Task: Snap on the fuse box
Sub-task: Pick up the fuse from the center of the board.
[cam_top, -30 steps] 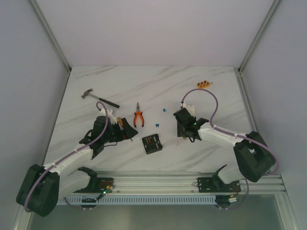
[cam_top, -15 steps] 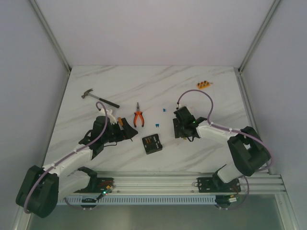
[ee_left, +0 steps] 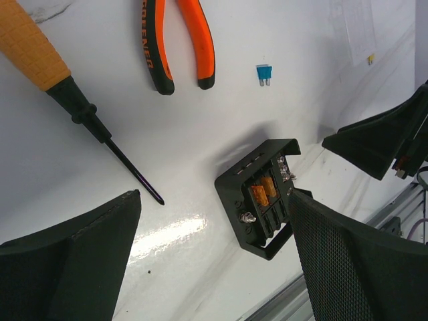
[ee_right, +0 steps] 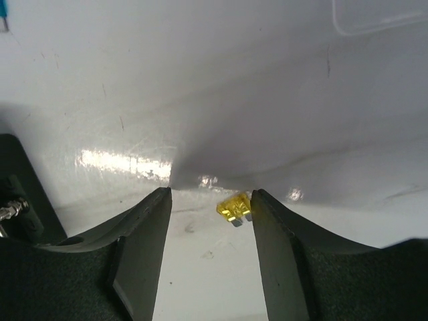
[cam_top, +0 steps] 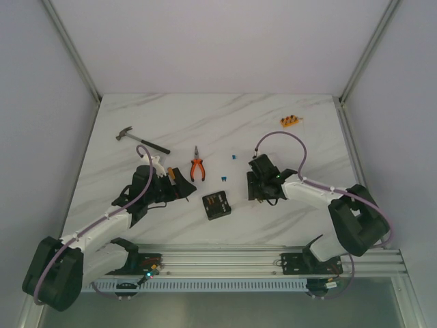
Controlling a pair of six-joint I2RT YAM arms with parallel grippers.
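Observation:
The fuse box (cam_top: 216, 205) is a small black square box with orange fuses inside, lying uncovered near the table's front middle. In the left wrist view the fuse box (ee_left: 264, 197) lies just inside my right fingertip. My left gripper (cam_top: 180, 190) is open and empty to its left, and it shows open in its own view (ee_left: 214, 199). My right gripper (cam_top: 261, 188) is open, low over the table to the right of the box. In the right wrist view its fingers (ee_right: 271, 227) straddle a loose yellow fuse (ee_right: 235, 206) lying against the right one. A faint clear square outline (ee_right: 374, 17), possibly the lid, lies beyond.
Orange-handled pliers (cam_top: 198, 168) and a screwdriver (ee_left: 40, 53) lie by the left gripper. A hammer (cam_top: 141, 140) lies at the back left. A small orange strip of fuses (cam_top: 290, 121) lies at the back right. A blue fuse (cam_top: 234, 156) lies mid-table.
My right gripper has shifted slightly toward the near edge and lower over the table. The left arm and the fuse box have not moved.

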